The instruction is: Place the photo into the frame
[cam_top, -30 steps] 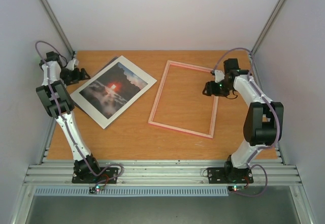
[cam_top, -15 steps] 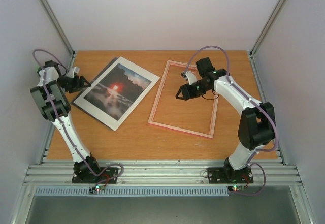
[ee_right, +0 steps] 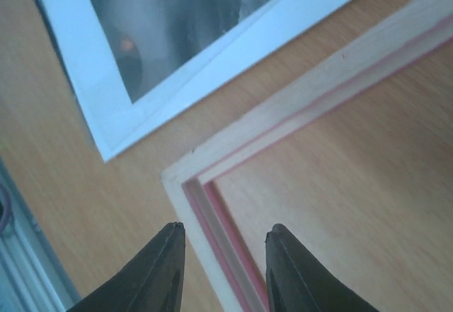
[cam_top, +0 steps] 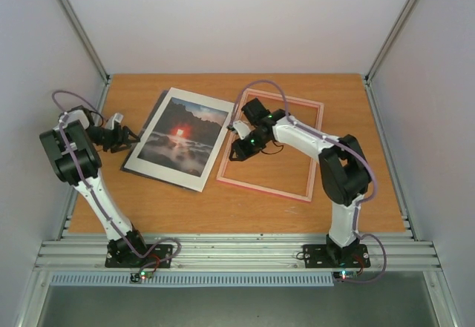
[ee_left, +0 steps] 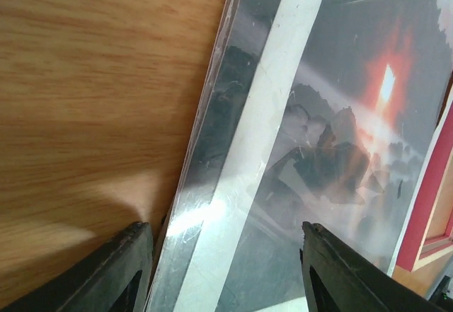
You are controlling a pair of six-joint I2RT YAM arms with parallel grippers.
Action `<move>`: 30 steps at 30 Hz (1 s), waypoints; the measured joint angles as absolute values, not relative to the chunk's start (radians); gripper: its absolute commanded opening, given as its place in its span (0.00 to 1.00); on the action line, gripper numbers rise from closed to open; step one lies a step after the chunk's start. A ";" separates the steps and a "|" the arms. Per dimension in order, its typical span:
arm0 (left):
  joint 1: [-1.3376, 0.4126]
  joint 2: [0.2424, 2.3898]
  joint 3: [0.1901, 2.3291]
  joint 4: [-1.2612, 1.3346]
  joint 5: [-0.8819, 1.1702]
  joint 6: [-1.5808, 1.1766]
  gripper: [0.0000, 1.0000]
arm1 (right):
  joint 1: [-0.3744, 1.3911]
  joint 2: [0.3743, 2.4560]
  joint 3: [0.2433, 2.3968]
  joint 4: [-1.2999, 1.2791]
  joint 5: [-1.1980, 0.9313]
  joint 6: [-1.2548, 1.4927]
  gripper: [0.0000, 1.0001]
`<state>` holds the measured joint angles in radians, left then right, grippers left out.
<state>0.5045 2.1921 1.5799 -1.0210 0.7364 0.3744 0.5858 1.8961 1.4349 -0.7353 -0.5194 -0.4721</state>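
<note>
Since a second ago my right arm has swung across from the frame's far side to its left rail, and the photo (cam_top: 178, 138) has turned more upright and slid closer to the frame (cam_top: 263, 188). It now lies face up on the surface (cam_top: 185, 208), just beside that rail and outside the frame.

My left hand (cam_top: 126, 140) sits low at the photo's left edge, half open. In the wrist view its fingers (ee_left: 134, 262) stand either side of the white border, not yet pinching. A darker glossy sheet (ee_left: 212, 135) shows under that edge, and I cannot tell what it is. My right hand (cam_top: 239, 149) hangs over the frame's near-left corner (ee_right: 297, 100) with only a narrow gap, the rail running between the fingers. I cannot tell if it touches.

I judge the photo to be light, thin, bendy and slick, so it creases easily. I would grip it by the white border, lifting that edge first. The frame seems stiff and light and likely to skid, so it needs steadying. It holds nothing: bare wood shows through its opening.
</note>
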 measured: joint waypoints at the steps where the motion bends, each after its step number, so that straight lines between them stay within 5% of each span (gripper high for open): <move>1: 0.505 2.184 1.566 -1.019 0.738 0.371 0.59 | 0.599 1.918 1.449 -0.726 -0.508 -0.471 0.28; 17: 0.505 2.154 1.516 -0.970 0.753 0.323 0.64 | 0.767 2.104 1.612 -0.651 -0.318 -0.459 0.15; 30: 0.504 2.159 1.521 -0.955 0.771 0.283 0.60 | 0.767 2.268 1.738 -0.648 -0.263 -0.452 0.15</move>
<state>0.5037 2.1586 1.5208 -0.9546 0.7712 0.2832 0.7666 2.2677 1.7378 -0.6476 -0.2630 -0.4519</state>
